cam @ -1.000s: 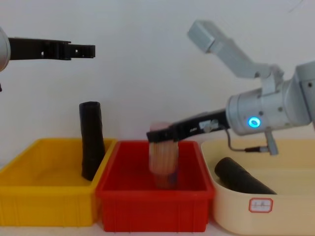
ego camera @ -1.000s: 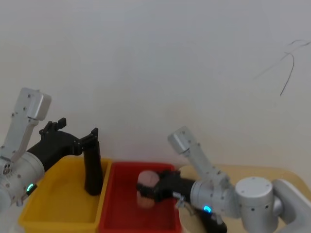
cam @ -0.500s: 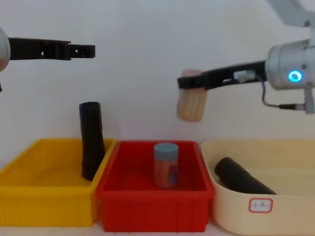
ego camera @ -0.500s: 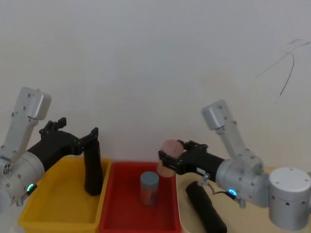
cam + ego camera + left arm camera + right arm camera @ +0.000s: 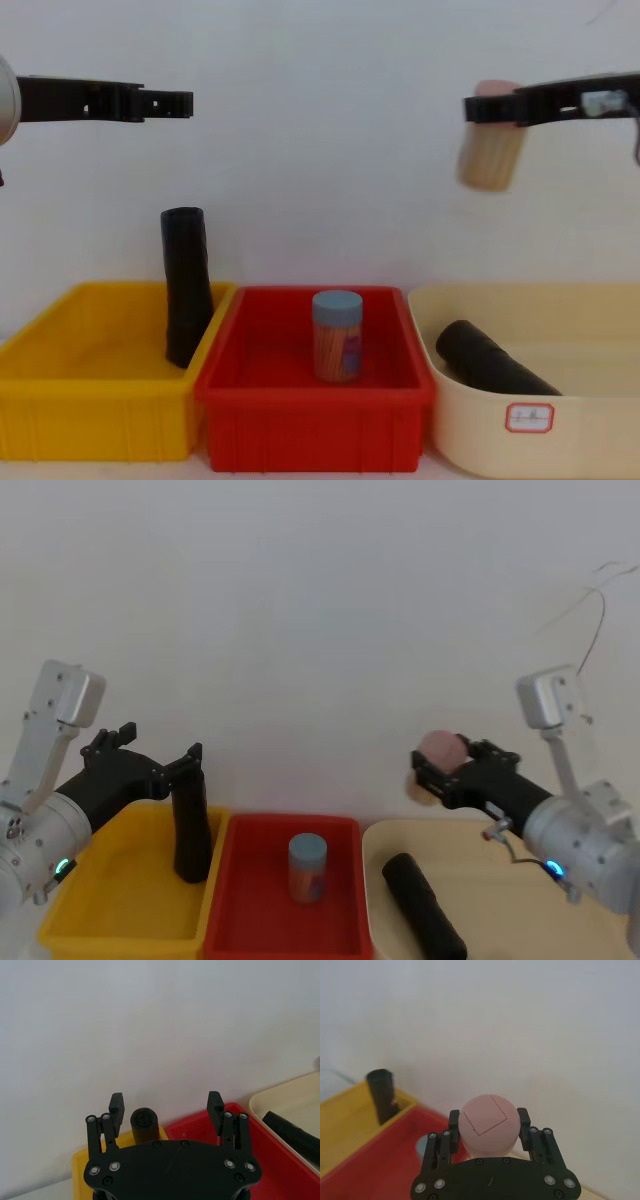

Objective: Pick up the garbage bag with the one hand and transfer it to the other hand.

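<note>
Since the earlier frames, the right gripper (image 5: 492,108) has risen out of the red bin (image 5: 316,415) and swung to the robot's right, and now hangs high over the cream tub (image 5: 560,425), closed around the lid of a pink-capped jar (image 5: 489,150). Uncovered in the red bin, a blue-lidded jar (image 5: 337,336) stands upright near the middle. In the yellow bin (image 5: 90,420) on the left, the garbage bag (image 5: 187,285) stands nearly upright, leaning against the wall next to the red bin, with nothing gripping it. Another black roll (image 5: 490,361) lies on its side in the cream tub, which carries a small label on its front wall. Well above the yellow bin, the left gripper (image 5: 150,102) hovers with its fingers spread wide and nothing between them; it has not moved.
</note>
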{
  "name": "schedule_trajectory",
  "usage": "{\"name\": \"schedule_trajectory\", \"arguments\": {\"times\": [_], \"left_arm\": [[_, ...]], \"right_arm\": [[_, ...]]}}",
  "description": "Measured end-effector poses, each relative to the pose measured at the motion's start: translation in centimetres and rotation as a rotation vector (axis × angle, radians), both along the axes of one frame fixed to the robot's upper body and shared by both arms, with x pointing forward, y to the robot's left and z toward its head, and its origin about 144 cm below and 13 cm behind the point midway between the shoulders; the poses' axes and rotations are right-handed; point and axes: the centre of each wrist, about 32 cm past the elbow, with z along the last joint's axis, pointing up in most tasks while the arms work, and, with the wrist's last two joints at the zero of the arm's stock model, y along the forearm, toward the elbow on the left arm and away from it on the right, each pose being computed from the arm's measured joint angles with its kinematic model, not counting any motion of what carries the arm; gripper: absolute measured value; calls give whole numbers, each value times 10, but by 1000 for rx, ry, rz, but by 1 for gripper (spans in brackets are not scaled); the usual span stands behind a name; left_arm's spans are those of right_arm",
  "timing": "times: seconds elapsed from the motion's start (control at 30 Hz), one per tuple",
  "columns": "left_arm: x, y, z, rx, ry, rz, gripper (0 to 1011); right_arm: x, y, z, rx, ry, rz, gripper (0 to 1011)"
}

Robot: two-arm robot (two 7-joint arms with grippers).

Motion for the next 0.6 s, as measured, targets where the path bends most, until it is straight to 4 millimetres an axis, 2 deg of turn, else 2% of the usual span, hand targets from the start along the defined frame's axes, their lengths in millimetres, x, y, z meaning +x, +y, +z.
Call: {"name": "schedule_trajectory", "arguments": {"times": [0.23, 0.6], "left_arm": [[0, 0, 0, 0, 0, 0, 1001], [0, 0, 0, 0, 0, 0, 1002]], "right_arm": [[-17, -15, -11, -3, 1, -108, 652], [-30, -22, -30, -15, 45, -161, 652]]}}
